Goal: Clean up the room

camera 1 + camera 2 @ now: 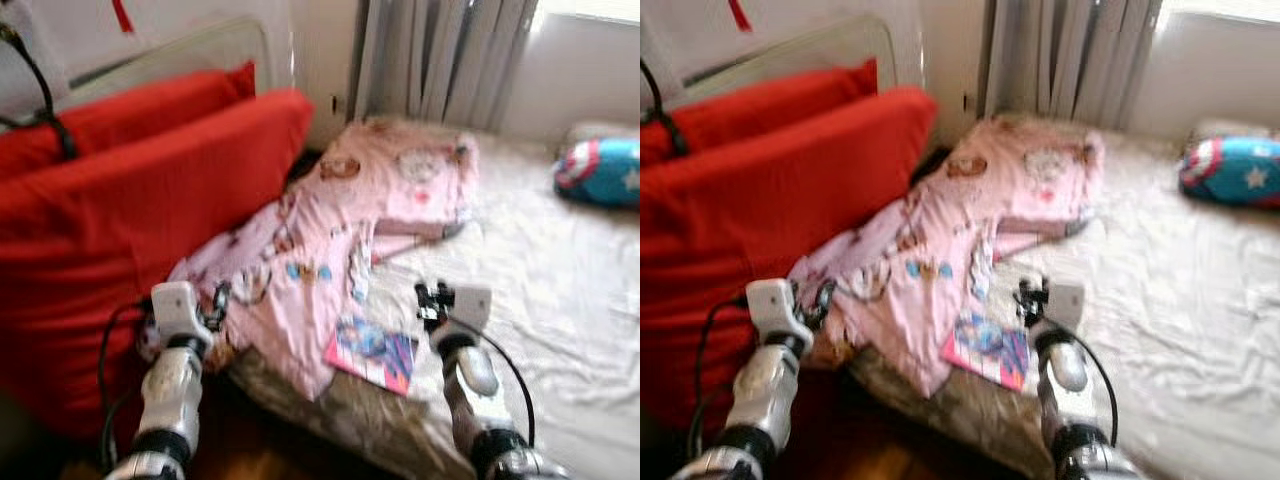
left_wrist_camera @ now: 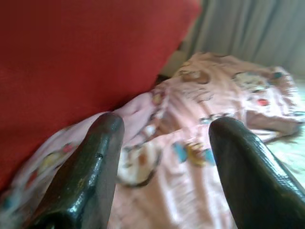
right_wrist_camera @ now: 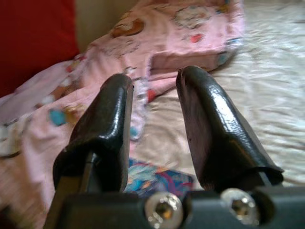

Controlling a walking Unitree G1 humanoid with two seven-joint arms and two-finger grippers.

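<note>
A: so where's the stuff to tidy?

B: the pink blanket point(image 1: 330, 235) with cartoon prints is lying crumpled across the bed point(image 1: 560, 330), running from about 12 o'clock down to 7, its low corner hanging over the bed's near edge. A colourful book point(image 1: 372, 355) lies flat right beside its lower edge, at about 6 o'clock.

A: and the arms?

B: left gripper point(image 2: 164, 167) is at 8 o'clock, over the blanket's low corner, jaws wide apart, nothing in them. Right gripper point(image 3: 155, 102) is at 5 o'clock, just right of the book, above the pale sheet, jaws apart with a narrower gap, also empty.

A: what's around it?

B: big red cushions point(image 1: 130, 210) lean at 9 to 10 o'clock, touching the blanket. Grey curtains point(image 1: 440, 60) at 12, and a blue star-print pillow point(image 1: 600, 170) at 2. Whole shot's kinda blurry.
</note>
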